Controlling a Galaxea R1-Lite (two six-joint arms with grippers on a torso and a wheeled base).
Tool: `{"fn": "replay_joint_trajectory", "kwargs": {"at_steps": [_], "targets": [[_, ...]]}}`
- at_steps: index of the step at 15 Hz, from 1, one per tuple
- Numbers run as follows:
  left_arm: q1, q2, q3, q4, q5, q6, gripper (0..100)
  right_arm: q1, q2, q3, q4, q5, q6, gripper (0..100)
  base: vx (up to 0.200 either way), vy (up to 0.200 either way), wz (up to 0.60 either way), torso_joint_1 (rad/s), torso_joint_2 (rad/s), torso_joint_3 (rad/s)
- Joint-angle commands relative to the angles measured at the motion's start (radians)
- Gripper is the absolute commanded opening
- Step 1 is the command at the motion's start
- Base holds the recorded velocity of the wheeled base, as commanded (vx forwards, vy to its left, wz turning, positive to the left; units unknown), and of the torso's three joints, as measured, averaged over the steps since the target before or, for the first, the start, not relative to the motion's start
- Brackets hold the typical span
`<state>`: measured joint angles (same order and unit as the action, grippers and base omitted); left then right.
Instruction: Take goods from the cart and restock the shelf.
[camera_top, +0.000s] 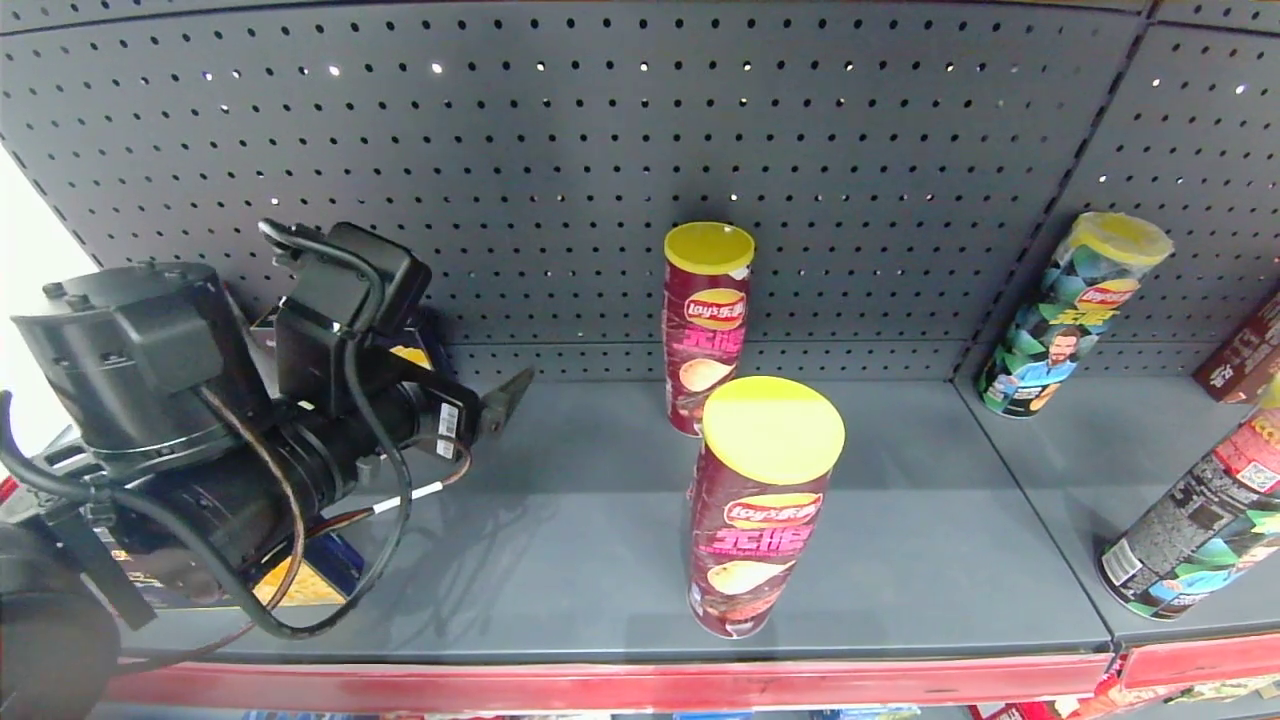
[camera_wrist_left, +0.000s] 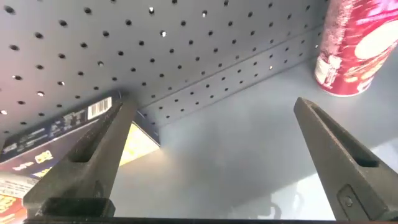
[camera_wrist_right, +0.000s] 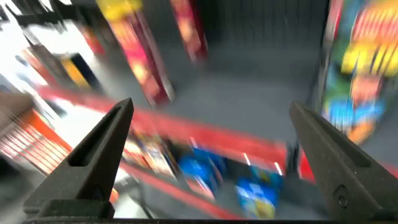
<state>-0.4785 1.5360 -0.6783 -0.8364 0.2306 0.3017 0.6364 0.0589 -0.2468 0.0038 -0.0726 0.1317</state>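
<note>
While your left gripper (camera_wrist_left: 214, 102) hangs over the shelf (camera_top: 560, 560) at left, its fingers (camera_wrist_left: 93, 162) spread empty. Your right gripper (camera_wrist_right: 210, 106) gapes likewise.

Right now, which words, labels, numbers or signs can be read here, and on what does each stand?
Front maroon chip can: brand logo and pink characters, left unquoted; fine print too small.
Rear maroon chip can: same logo and characters.
Green-patterned chip can: brand logo, rest too small.
Blue box by the left gripper: barcode and print, too small.
Packages in the right wrist view: blurred, unreadable.
</note>
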Motion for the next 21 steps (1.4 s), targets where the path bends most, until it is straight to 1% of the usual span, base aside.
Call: {"fn": "replay_joint_trajectory", "kwargs": {"at_steps": [1, 2, 3, 4, 5, 6, 8, 10, 11, 14, 15, 16, 19, 21], "targets": [[-0.002, -0.013, 0.005, -0.004, -0.001, -0.001, 100, 0.034, 0.163, -0.138, 0.025, 0.077, 0.002, 100, 0.0, 0.0, 0.0, 0.0, 0.0, 0.0], [-0.005, -0.013, 0.011, -0.006, -0.001, -0.001, 100, 0.042, 0.22, -0.146, 0.021, 0.12, -0.006, 100, 0.0, 0.0, 0.0, 0.0, 0.0, 0.0], [-0.005, -0.014, 0.025, -0.01, -0.002, 0.0, 100, 0.045, 0.297, -0.175, 0.027, 0.197, -0.027, 100, 0.0, 0.0, 0.0, 0.0, 0.0, 0.0], [-0.005, -0.013, 0.037, -0.029, -0.004, -0.001, 100, 0.045, 0.346, -0.201, 0.038, 0.231, -0.041, 100, 0.0, 0.0, 0.0, 0.0, 0.0, 0.0], [-0.005, -0.011, 0.052, -0.056, -0.005, 0.0, 100, 0.054, 0.444, -0.238, 0.045, 0.278, -0.049, 100, 0.0, 0.0, 0.0, 0.0, 0.0, 0.0], [-0.002, -0.013, 0.062, -0.059, -0.005, 0.0, 100, 0.069, 0.513, -0.258, 0.047, 0.31, -0.057, 100, 0.0, 0.0, 0.0, 0.0, 0.0, 0.0], [0.005, -0.03, 0.074, -0.059, -0.005, 0.0, 100, 0.098, 0.634, -0.267, 0.039, 0.321, -0.095, 100, 0.0, 0.0, 0.0, 0.0, 0.0, 0.0], [0.005, -0.046, 0.1, -0.061, -0.007, 0.002, 100, 0.137, 0.746, -0.262, -0.004, 0.309, -0.112, 100, 0.0, 0.0, 0.0, 0.0, 0.0, 0.0], [0.005, -0.048, 0.102, -0.061, -0.007, 0.004, 100, 0.135, 0.769, -0.262, -0.016, 0.306, -0.112, 100, 0.0, 0.0, 0.0, 0.0, 0.0, 0.0], [0.0, -0.05, 0.095, -0.067, -0.007, 0.008, 100, 0.134, 0.92, -0.289, -0.074, 0.209, -0.11, 100, 0.0, 0.0, 0.0, 0.0, 0.0, 0.0], [0.0, -0.05, 0.097, -0.067, -0.007, 0.01, 100, 0.134, 0.932, -0.292, -0.077, 0.198, -0.11, 100, 0.0, 0.0, 0.0, 0.0, 0.0, 0.0], [-0.003, -0.059, 0.102, -0.067, -0.007, 0.011, 100, 0.134, 0.996, -0.332, -0.079, 0.146, -0.107, 100, 0.0, 0.0, 0.0, 0.0, 0.0, 0.0], [0.003, -0.066, 0.102, -0.067, -0.007, 0.011, 100, 0.108, 1.107, -0.402, -0.081, 0.102, -0.104, 100, 0.0, 0.0, 0.0, 0.0, 0.0, 0.0], [0.001, -0.066, 0.095, -0.066, -0.007, 0.011, 100, 0.085, 1.174, -0.468, -0.081, 0.097, -0.104, 100, 0.0, 0.0, 0.0, 0.0, 0.0, 0.0]]}}
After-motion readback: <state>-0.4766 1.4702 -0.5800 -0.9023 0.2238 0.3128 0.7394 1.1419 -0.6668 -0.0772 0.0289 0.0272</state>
